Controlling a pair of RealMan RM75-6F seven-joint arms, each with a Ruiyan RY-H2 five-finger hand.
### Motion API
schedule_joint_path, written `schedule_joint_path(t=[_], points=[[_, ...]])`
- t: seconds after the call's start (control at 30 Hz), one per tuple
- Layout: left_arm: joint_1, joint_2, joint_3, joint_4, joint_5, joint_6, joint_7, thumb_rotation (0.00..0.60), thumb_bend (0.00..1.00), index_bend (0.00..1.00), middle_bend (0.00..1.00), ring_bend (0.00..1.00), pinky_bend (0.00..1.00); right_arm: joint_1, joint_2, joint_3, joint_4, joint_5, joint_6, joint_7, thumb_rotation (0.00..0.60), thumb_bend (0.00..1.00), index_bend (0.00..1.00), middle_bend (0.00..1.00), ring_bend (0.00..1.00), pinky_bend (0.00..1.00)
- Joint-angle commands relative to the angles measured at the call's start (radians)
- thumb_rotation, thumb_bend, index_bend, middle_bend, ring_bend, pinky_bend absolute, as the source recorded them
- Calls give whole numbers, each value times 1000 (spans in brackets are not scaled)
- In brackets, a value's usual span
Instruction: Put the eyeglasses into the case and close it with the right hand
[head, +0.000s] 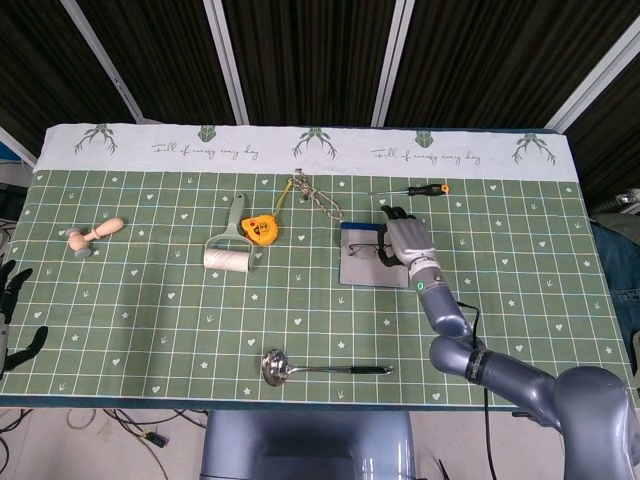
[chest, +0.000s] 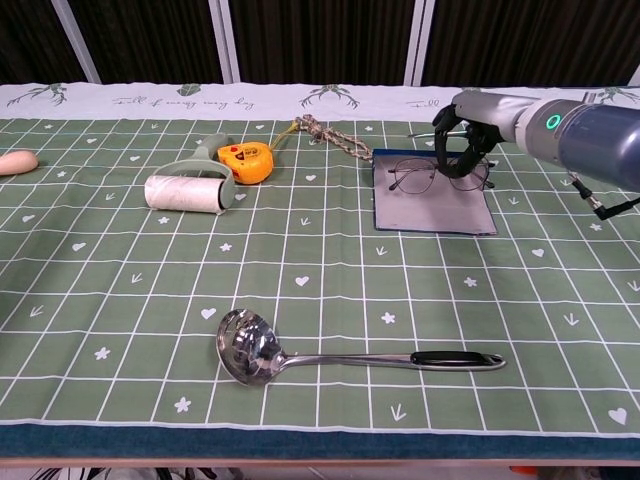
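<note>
The eyeglasses (chest: 432, 177), thin dark wire frames, hang over the far part of the open case (chest: 432, 212), a flat grey panel with a blue far rim. My right hand (chest: 462, 138) grips them at their right lens, fingers curled around the frame. In the head view the right hand (head: 406, 243) covers the case's (head: 368, 270) far right corner, and the eyeglasses (head: 362, 249) stick out to its left. Whether the frames touch the case I cannot tell. My left hand (head: 10, 312) hangs off the table's left edge, fingers apart, holding nothing.
A lint roller (chest: 186, 191) and a yellow tape measure (chest: 245, 160) lie left of the case, with a rope (chest: 330, 135) behind. A screwdriver (head: 415, 189) lies beyond the case. A steel ladle (chest: 350, 358) sits near the front edge, and a wooden mallet (head: 95, 236) at far left.
</note>
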Motion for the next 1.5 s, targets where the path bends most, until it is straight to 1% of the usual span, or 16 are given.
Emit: schedule_joint_path(t=[0.03, 0.27, 0.7, 0.73, 0.8, 0.9, 1.0, 1.1, 1.17, 1.33, 1.43, 1.5], points=[[0, 1, 0, -1, 0, 0, -2, 600, 317, 84, 0, 0, 0, 15, -33, 7, 58, 19, -23, 12, 600, 565, 696, 103, 84, 214], [2, 3, 0, -3, 2, 2, -6, 600, 317, 84, 0, 0, 0, 28, -61, 19, 126, 34, -47, 26, 600, 565, 696, 103, 84, 214], [2, 7, -1, -5, -1, 1, -14, 600, 317, 84, 0, 0, 0, 60, -92, 47, 201, 48, -85, 41, 600, 565, 695, 103, 84, 214], [2, 8, -1, -6, -1, 1, -15, 600, 317, 84, 0, 0, 0, 62, -93, 47, 205, 49, -87, 40, 600, 562, 684, 103, 84, 214], [3, 9, -1, -6, -1, 1, -17, 600, 317, 84, 0, 0, 0, 66, -95, 47, 213, 51, -95, 38, 600, 538, 629, 103, 82, 214], [3, 11, -3, -9, -2, 2, -18, 600, 317, 84, 0, 0, 0, 71, -94, 47, 225, 71, -120, 27, 600, 445, 481, 103, 72, 214], [4, 12, -2, -9, -2, 3, -19, 600, 317, 84, 0, 0, 0, 76, -96, 45, 235, 93, -130, 10, 600, 340, 397, 103, 70, 214], [5, 12, -2, -9, -2, 4, -20, 600, 318, 84, 0, 0, 0, 77, -93, 48, 233, 109, -126, 1, 600, 301, 329, 103, 70, 214], [5, 12, -2, -9, -2, 4, -20, 600, 318, 84, 0, 0, 0, 78, -89, 53, 227, 114, -120, 0, 600, 288, 298, 102, 70, 214], [6, 12, -3, -11, -2, 6, -20, 600, 317, 84, 0, 0, 0, 75, -72, 60, 198, 110, -87, -3, 600, 279, 261, 102, 70, 214], [5, 12, -3, -11, -2, 6, -17, 600, 317, 84, 0, 0, 0, 53, -39, 69, 118, 81, -38, 21, 600, 273, 252, 116, 84, 214], [5, 12, -3, -12, -1, 6, -17, 600, 317, 84, 0, 0, 0, 36, -20, 69, 63, 58, -3, 33, 600, 268, 248, 175, 151, 223]])
